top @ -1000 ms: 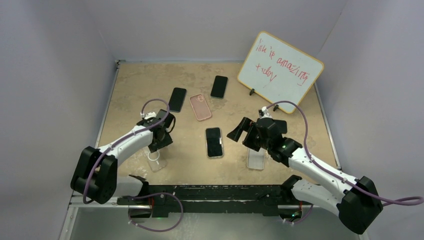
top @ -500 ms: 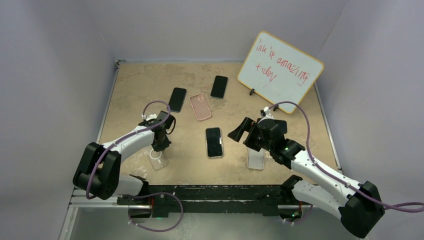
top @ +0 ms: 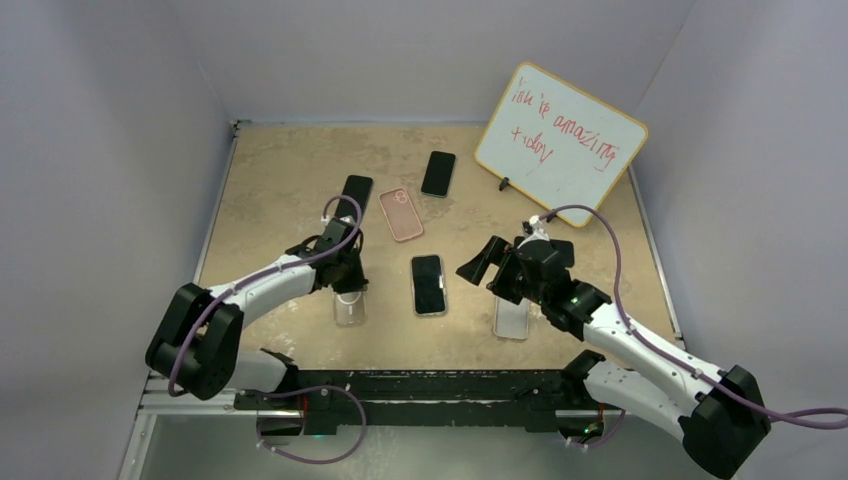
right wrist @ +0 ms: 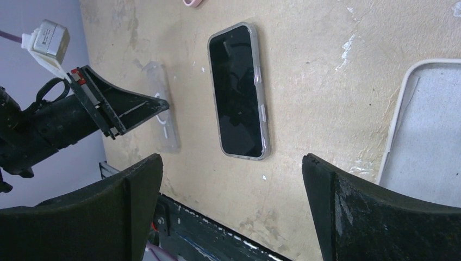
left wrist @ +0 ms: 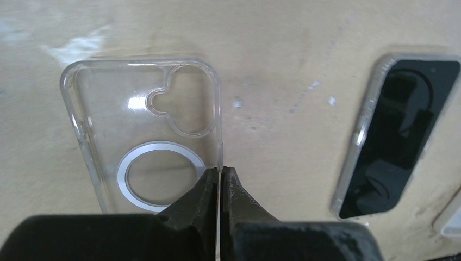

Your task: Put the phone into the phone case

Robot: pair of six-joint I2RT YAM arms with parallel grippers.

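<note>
A clear phone case [top: 348, 310] with a silver ring lies flat on the tan table, left of centre. My left gripper [top: 346, 286] is shut on the case's right side wall, which shows pinched between the jaws in the left wrist view [left wrist: 219, 173]; the case [left wrist: 141, 147] lies face up. A black-screened phone [top: 428, 284] with a pale rim lies just right of it [left wrist: 399, 147]. My right gripper [top: 482, 262] hovers right of the phone, wide open and holding nothing [right wrist: 231, 163]; the phone [right wrist: 239, 92] lies beyond its fingertips.
A white case [top: 511, 320] lies under the right arm [right wrist: 429, 136]. Further back are a pink case [top: 400, 214], two more dark phones [top: 354, 198] [top: 438, 173], and a whiteboard [top: 560, 143] on a stand. Walls enclose the table.
My left gripper closed on the clear case's side wall and dragged the case right, toward the middle phone. The right arm barely moved.
</note>
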